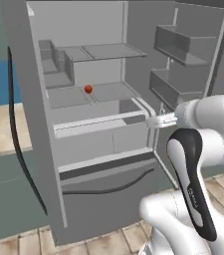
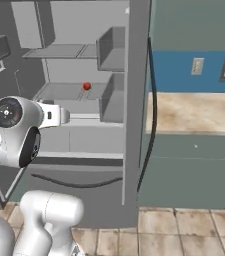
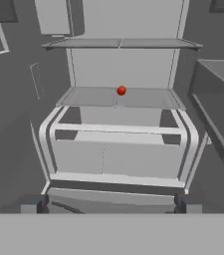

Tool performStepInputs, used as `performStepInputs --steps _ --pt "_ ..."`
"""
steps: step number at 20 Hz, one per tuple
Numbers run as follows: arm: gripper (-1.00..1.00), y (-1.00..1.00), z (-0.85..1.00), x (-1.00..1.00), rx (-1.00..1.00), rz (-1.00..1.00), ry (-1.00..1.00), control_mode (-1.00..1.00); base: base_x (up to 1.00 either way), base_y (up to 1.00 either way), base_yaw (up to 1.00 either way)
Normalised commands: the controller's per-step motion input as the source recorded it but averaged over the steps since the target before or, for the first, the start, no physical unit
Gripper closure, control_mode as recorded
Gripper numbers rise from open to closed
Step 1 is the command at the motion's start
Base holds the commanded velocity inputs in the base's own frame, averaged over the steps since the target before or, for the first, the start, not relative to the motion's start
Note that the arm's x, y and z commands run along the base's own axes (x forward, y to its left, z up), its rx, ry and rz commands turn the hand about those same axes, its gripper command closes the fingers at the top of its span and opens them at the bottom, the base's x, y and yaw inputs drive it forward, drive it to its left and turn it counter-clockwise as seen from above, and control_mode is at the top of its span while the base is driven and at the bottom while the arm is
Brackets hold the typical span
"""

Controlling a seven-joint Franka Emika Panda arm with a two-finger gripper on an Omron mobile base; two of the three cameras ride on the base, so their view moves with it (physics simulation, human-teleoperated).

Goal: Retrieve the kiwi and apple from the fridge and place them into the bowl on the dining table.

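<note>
While both doors of the fridge [image 1: 39, 124] stand wide open, the white arm reaches toward its interior from the front, with the gripper [image 3: 111, 201] held short of the shelves, its jaws spread wide and empty. The apple [image 1: 88, 88] sits alone on the middle shelf [image 3: 118, 97], near that shelf's centre. Below it, a pale drawer frame [image 3: 117, 149] juts forward between gripper and fruit. Door bins [image 1: 183, 45] hang on the right-hand door. A beige counter [image 2: 194, 112] runs beside the fridge.
</note>
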Motion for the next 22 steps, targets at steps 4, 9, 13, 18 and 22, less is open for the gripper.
performStepInputs --steps 4,9,13,18,22 --pt "-1.00 0.00 0.00 0.00 0.00 0.00 0.00 1.00 0.86 0.30 0.00" --pt "-1.00 0.00 0.00 0.00 0.00 0.00 0.00 1.00 0.85 0.24 0.00" --pt "-1.00 0.00 0.00 0.00 0.00 0.00 0.00 1.00 0.63 0.21 0.00" --pt "-1.00 0.00 0.00 0.00 0.00 0.00 0.00 1.00 0.41 0.24 0.00" --pt "-1.00 0.00 0.00 0.00 0.00 0.00 0.00 1.00 0.34 0.36 0.00"
